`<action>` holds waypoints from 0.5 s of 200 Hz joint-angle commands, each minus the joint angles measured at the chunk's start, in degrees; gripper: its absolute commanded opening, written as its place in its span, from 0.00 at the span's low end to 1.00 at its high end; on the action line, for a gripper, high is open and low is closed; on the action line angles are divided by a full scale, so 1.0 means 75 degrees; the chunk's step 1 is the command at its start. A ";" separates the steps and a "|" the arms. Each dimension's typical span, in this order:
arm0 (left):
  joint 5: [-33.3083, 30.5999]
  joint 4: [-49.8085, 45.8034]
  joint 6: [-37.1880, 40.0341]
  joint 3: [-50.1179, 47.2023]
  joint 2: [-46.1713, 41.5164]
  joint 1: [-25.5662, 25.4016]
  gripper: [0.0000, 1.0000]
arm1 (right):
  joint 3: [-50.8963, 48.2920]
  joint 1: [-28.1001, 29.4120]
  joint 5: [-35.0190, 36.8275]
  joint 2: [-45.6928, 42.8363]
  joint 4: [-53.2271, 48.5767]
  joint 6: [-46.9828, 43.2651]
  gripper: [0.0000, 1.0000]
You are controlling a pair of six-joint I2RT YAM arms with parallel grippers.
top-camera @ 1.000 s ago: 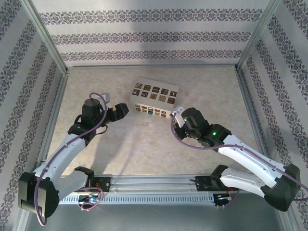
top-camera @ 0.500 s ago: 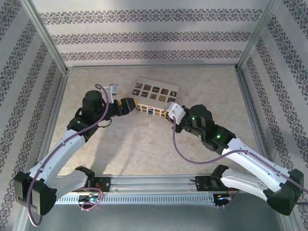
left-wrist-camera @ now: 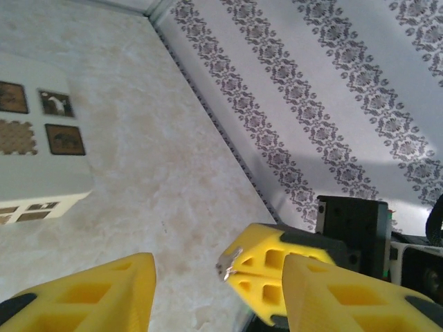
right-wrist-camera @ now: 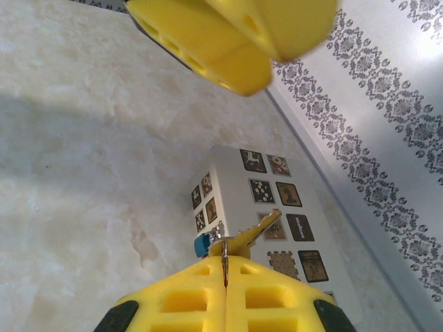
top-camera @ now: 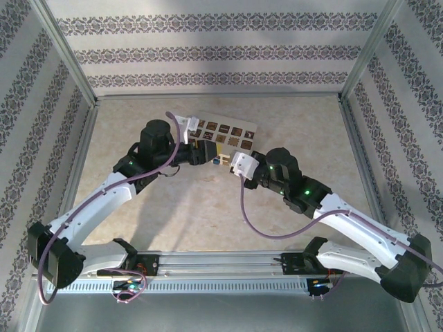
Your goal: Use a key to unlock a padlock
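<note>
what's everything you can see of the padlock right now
The padlock is tiny, with a squarish blue body and silvery metal parts. It sits right at the tips of the right gripper, whose shut jaws pinch a thin silvery piece at its side. A brass-coloured key sticks out beside it; whether it is in the lock is too small to tell. The cream box lies behind it.
</note>
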 commanded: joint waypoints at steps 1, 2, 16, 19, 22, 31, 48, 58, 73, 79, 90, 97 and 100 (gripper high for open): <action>0.0084 -0.0390 0.0437 0.0394 0.0241 -0.0262 0.47 | 0.0356 0.0124 0.0195 0.0014 -0.0169 -0.0380 0.00; 0.0083 -0.0394 0.0450 0.0396 0.0250 -0.0266 0.47 | 0.0356 0.0124 0.0195 0.0014 -0.0169 -0.0380 0.00; 0.0082 -0.0399 0.0486 0.0482 0.0401 -0.0358 0.45 | 0.0403 0.0169 0.0195 0.0017 -0.0237 -0.0386 0.00; 0.0082 -0.0398 0.0493 0.0497 0.0427 -0.0373 0.44 | 0.0410 0.0174 0.0201 0.0019 -0.0246 -0.0384 0.00; 0.0082 -0.0392 0.0497 0.0509 0.0453 -0.0391 0.43 | 0.0415 0.0179 0.0206 0.0029 -0.0242 -0.0390 0.00; 0.0111 -0.0392 0.0497 0.0569 0.0535 -0.0443 0.42 | 0.0427 0.0208 0.0218 0.0031 -0.0263 -0.0397 0.00; 0.0186 -0.0335 0.0509 0.0675 0.0676 -0.0505 0.40 | 0.0473 0.0267 0.0265 0.0062 -0.0285 -0.0390 0.00; 0.0221 -0.0265 0.0496 0.0720 0.0733 -0.0536 0.39 | 0.0503 0.0286 0.0265 0.0094 -0.0278 -0.0403 0.00; 0.0239 -0.0155 0.0475 0.0749 0.0784 -0.0573 0.36 | 0.0555 0.0297 0.0265 0.0121 -0.0265 -0.0404 0.00; 0.0246 -0.0128 0.0464 0.0759 0.0809 -0.0591 0.35 | 0.0570 0.0308 0.0276 0.0132 -0.0264 -0.0403 0.00; 0.0246 -0.0145 0.0483 0.0778 0.0854 -0.0615 0.32 | 0.0590 0.0310 0.0287 0.0145 -0.0264 -0.0414 0.00; 0.0234 -0.0172 0.0505 0.0790 0.0877 -0.0621 0.30 | 0.0591 0.0308 0.0299 0.0148 -0.0259 -0.0414 0.00; 0.0224 -0.0188 0.0515 0.0797 0.0888 -0.0621 0.30 | 0.0592 0.0316 0.0309 0.0147 -0.0248 -0.0417 0.00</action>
